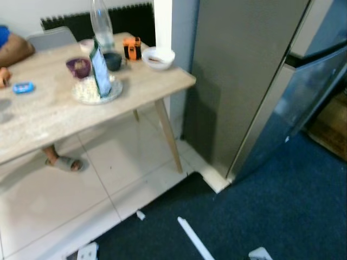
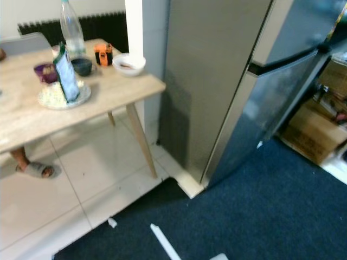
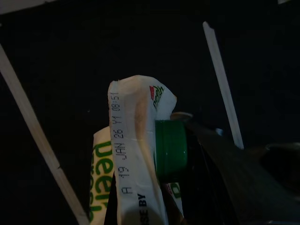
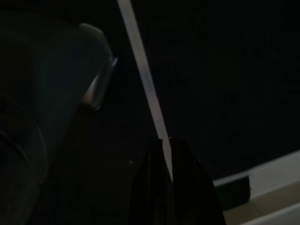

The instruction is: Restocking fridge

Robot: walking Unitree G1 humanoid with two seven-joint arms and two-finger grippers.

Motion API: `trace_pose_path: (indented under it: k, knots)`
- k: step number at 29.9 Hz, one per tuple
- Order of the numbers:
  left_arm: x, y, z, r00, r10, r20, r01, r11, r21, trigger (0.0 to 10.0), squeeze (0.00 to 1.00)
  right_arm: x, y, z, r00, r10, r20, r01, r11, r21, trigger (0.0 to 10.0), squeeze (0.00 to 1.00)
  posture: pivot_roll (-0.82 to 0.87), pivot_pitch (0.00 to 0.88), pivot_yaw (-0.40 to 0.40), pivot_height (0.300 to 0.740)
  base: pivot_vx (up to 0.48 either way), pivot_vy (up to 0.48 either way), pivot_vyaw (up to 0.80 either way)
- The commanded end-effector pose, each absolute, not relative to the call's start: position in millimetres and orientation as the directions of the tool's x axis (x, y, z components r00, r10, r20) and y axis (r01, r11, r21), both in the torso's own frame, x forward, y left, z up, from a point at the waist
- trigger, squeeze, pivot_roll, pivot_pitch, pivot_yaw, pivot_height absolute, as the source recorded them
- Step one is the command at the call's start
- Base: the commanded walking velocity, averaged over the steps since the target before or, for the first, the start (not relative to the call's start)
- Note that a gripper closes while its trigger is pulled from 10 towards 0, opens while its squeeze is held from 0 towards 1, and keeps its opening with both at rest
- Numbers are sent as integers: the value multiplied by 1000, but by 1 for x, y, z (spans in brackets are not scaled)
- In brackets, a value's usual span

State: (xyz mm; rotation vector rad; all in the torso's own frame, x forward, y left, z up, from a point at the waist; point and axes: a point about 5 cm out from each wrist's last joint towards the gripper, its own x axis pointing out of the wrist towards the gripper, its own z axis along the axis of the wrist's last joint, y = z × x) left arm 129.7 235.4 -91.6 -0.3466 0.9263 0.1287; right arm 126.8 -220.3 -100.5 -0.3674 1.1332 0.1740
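- Standing on dark blue carpet [image 1: 282, 206] in front of a tall steel fridge [image 2: 227, 76], doors closed.
- Left gripper [image 3: 154, 187] clamped on a juice carton [image 3: 133, 154]: folded white top with a printed date, green lettering, green screw cap [image 3: 169, 149] seen from the side. Black fingers [image 3: 206, 154] dimly visible beside the cap, with dark carpet beyond.
- So: carton in hand, held low by the left arm, well apart from the fridge.
- Right gripper [image 4: 171, 187] hanging idle in the shade above the carpet; cannot tell whether open or closed. Only a dark shape and a pale strip [image 4: 143, 84] made out there.
- To the left, a wooden table [image 1: 49, 119] on pale tiles, bearing a clear bottle [image 1: 101, 24], a green-and-white packet [image 1: 100, 70] upright on a plate [image 1: 81, 93], a purple cup [image 1: 79, 66], a dark bowl [image 1: 113, 60], an orange object [image 1: 132, 49], a white bowl [image 1: 158, 57].
- A person's foot in a sandal [image 1: 64, 161] under the table; a blue sleeve [image 1: 3, 33] at its far edge.
- Step in hand, judging by this: carrying the carton to the fridge.
- Next move likely calls for closing in on the fridge, then freeing the door with the right gripper, since the left is occupied.
- Risk: carton pinched near its soft folded top, so possibly prone to slip or crumple.
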Motion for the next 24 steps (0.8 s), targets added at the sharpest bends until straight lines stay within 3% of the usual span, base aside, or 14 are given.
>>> trace_pose_path:
  k: [1, 17, 24]
  knots:
    - [120, 233, -96, 566, -49, -823, -261, 936, -236, 10000, 0, 124, -223, -101, 417, -46, -908, -308, 933, -188, 10000, 0, -52, 111, -22, 740, 0, -472, 0]
    - [120, 229, -97, 564, -60, -823, -254, 936, -242, 10000, 0, 127, -224, -99, 421, -17, -907, -306, 938, -160, 10000, 0, -53, 111, -24, 740, 0, -473, 0]
    - [120, 228, -97, 564, -63, -823, -252, 937, -244, 10000, 0, 127, -224, -99, 418, -6, -908, -303, 942, -146, 10000, 0, -54, 111, -24, 740, 0, -477, 800]
